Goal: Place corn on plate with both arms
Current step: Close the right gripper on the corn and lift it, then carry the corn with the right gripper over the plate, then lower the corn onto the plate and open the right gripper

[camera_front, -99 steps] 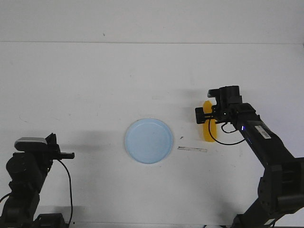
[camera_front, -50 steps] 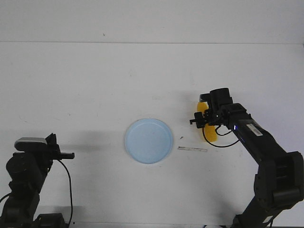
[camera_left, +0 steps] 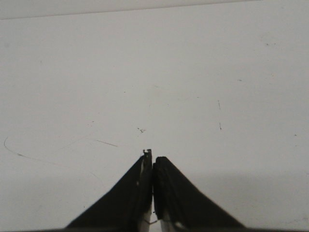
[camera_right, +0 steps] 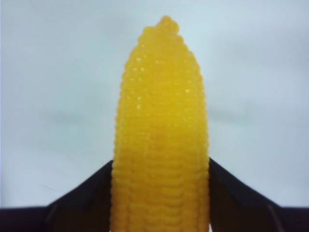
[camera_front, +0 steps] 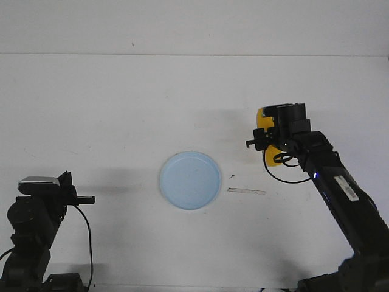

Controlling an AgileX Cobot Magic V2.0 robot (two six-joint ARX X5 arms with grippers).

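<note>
Corn (camera_right: 161,140): yellow cob, clamped between the two black fingers (camera_right: 84,198) of the right gripper (camera_front: 265,141). One finger presses each side of the thick end; the tapered tip points away from the wrist. In the front view only parts of the cob (camera_front: 262,118) show, above and below the gripper head, to the right of the plate and apart from it. Whether it touches the table cannot be told from these views.

Right arm (camera_front: 331,182): black, reaches from the near right corner toward the table's middle; black cable looped below the wrist.

Plate (camera_front: 189,180): round, pale blue, flat on the table near its centre, left of the corn.

Strip (camera_front: 246,191): thin pale strip lying on the table, just right of the plate, nearer than the corn.

Left gripper (camera_left: 152,166): fingers pressed together, nothing between them. In the front view it points right (camera_front: 88,199), at the near left, well apart from the plate.

Table (camera_front: 121,109): white, lightly scuffed.
</note>
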